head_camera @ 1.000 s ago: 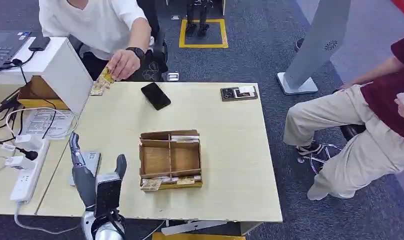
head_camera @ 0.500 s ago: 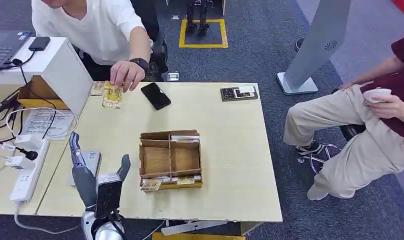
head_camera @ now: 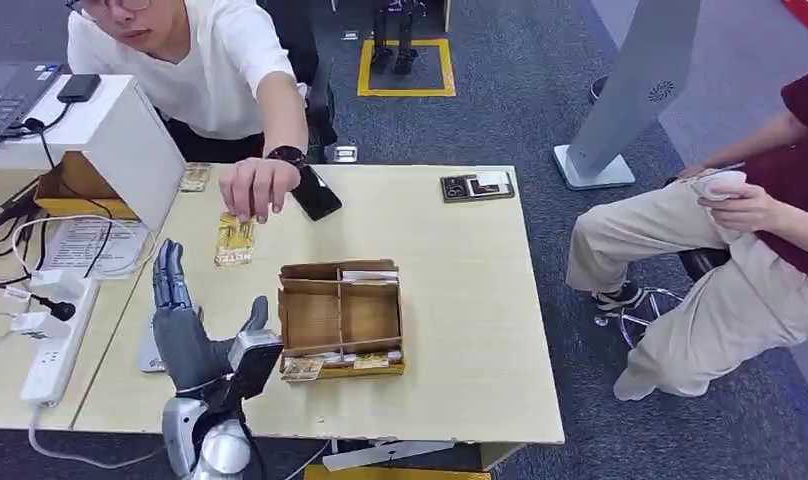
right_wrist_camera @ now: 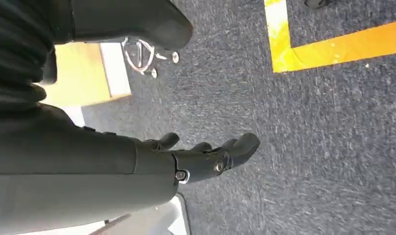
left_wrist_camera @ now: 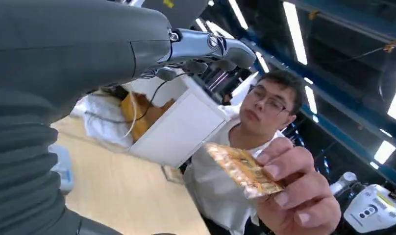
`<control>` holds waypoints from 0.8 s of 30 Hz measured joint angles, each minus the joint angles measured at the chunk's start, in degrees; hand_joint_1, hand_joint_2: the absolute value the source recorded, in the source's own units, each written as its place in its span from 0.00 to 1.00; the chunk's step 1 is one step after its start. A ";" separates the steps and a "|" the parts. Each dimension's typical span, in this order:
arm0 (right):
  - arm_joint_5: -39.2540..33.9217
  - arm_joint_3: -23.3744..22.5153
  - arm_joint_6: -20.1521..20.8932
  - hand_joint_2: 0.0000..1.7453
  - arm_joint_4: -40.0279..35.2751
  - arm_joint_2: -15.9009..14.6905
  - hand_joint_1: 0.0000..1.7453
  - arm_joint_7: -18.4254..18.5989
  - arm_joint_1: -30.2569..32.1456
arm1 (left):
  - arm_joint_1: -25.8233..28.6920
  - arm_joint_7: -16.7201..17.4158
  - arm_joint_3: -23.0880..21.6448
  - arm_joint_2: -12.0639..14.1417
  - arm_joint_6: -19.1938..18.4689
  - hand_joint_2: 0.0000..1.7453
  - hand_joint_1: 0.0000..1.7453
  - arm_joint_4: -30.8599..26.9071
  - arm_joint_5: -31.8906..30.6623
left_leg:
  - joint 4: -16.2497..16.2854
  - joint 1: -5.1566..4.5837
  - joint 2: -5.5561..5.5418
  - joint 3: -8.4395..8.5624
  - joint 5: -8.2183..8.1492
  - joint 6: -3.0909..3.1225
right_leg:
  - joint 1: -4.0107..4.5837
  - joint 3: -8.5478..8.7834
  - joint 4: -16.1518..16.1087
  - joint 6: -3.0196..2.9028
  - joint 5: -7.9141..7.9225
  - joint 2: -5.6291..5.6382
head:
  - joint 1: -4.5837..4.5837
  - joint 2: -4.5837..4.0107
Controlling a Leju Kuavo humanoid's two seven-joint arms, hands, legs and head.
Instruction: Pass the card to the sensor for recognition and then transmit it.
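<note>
From my remote console, I see the card (head_camera: 234, 239), a yellow-gold patterned rectangle with whitish lettering along its near end, hanging over the pale tabletop, pinched at its far edge by a person's hand (head_camera: 252, 187). I see it tilted, held between that person's fingertips, in the left wrist view.

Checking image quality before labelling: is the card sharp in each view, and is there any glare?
Head view: card small but evenly lit. Left wrist view: card close and slightly soft, ceiling lights glare brightly. Right wrist view: carpet evenly lit.
</note>
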 joint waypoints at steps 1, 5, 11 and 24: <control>0.00 0.15 0.02 1.00 0.09 -0.11 0.00 0.00 -0.02 | -0.57 0.18 0.44 -0.02 0.00 1.00 0.00 0.39 -0.30 | 0.00 0.00 0.01 0.00 0.00 0.00 | 0.00 0.00 0.00 0.00 0.00 0.01 | -0.02 0.00; 0.18 0.41 0.09 1.00 0.42 -0.37 0.00 0.00 -0.08 | -1.85 0.26 1.60 -0.11 0.00 1.00 0.00 1.77 -2.39 | 0.00 0.00 0.00 -0.01 -0.01 0.00 | 0.00 -0.01 0.00 0.00 -0.01 0.01 | -0.02 0.00; 1.20 1.68 0.79 1.00 1.18 -1.05 0.00 0.17 -0.47 | -7.88 -1.07 8.62 -0.68 0.00 1.00 0.00 4.28 -15.63 | 0.00 0.00 0.00 -0.01 -0.01 0.00 | 0.00 -0.02 0.00 0.00 -0.01 0.01 | 0.00 0.00; 1.18 2.73 0.94 1.00 1.86 -1.77 0.00 0.35 -0.72 | -12.86 1.66 13.73 -1.66 0.02 1.00 0.59 6.82 -24.91 | 0.00 0.01 0.01 -0.02 -0.01 0.00 | 0.00 -0.02 0.00 0.00 -0.02 0.03 | 0.00 0.00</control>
